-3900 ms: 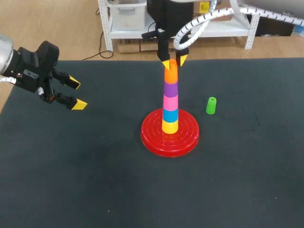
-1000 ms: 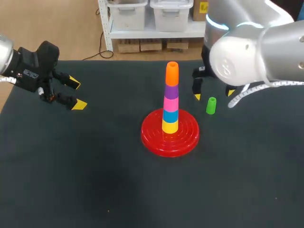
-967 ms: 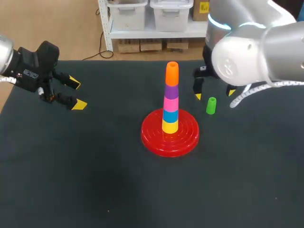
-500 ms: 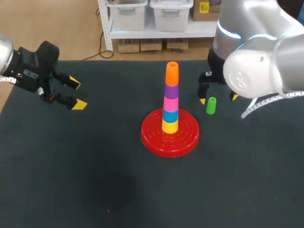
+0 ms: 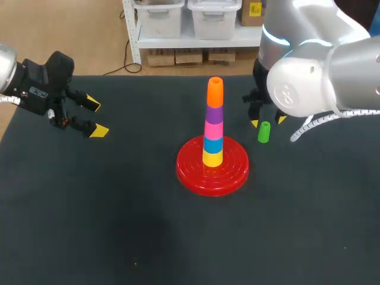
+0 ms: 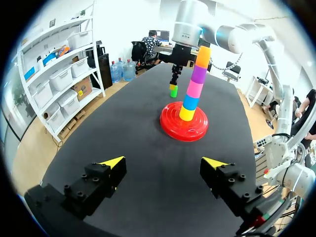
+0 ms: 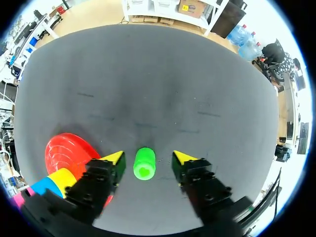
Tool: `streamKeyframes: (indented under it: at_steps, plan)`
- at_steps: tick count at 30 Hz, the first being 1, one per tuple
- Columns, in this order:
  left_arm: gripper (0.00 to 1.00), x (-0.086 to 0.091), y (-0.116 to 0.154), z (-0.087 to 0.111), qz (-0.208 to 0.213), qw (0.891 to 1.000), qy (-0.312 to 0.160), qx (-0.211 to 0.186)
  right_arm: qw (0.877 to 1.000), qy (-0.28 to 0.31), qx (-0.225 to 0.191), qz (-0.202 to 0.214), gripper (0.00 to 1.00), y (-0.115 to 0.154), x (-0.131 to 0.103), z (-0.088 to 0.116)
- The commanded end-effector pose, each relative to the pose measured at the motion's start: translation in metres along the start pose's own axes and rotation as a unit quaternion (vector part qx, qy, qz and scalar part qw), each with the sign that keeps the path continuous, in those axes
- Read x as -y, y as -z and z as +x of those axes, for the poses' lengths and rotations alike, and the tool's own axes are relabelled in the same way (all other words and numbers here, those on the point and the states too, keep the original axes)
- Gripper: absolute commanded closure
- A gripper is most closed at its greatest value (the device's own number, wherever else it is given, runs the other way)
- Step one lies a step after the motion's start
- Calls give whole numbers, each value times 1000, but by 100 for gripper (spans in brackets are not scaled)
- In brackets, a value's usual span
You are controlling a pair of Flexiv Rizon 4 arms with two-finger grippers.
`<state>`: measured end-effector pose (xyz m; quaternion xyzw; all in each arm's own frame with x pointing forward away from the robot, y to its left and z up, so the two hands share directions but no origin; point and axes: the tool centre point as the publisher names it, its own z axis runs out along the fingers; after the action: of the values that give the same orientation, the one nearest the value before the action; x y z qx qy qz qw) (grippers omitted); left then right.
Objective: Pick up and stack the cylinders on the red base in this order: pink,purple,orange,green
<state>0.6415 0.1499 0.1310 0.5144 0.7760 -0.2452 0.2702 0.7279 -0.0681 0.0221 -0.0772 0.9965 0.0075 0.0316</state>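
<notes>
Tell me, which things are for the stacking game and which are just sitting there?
For the job: red base, stacked cylinders, green cylinder, right gripper.
Just there: left gripper, off to the side with nothing in it; table.

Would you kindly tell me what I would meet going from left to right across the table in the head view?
Left end effector → red base with its stack of cylinders → green cylinder. The right end effector straddles the green cylinder, so I leave it unplaced.
</notes>
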Motion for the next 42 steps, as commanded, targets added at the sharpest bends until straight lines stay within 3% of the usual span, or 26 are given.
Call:
streamKeyframes:
  at_steps: [1,26,27,29,31,36,39,42]
  plan:
    - [0,0,0,1,0,1000,-1,2,1000,2,-1,-3,51,1,-1,2]
    - [0,0,0,1,0,1000,-1,2,1000,10,-5,7,55,-3,-2,8]
    - [0,0,0,1,0,1000,-1,2,1000,10,-5,7,66,-3,-2,8]
    - [0,0,0,1,0,1000,-1,2,1000,9,-5,9,100,-3,-1,7]
    - [0,0,0,1,0,1000,-1,2,1000,9,-5,8,100,-2,0,6]
    - [0,0,0,1,0,1000,-1,2,1000,10,5,1,100,24,-1,6]
    - [0,0,0,1,0,1000,-1,2,1000,10,10,-2,100,51,-4,5]
    - [0,0,0,1,0,1000,-1,2,1000,23,8,1,100,96,-11,4]
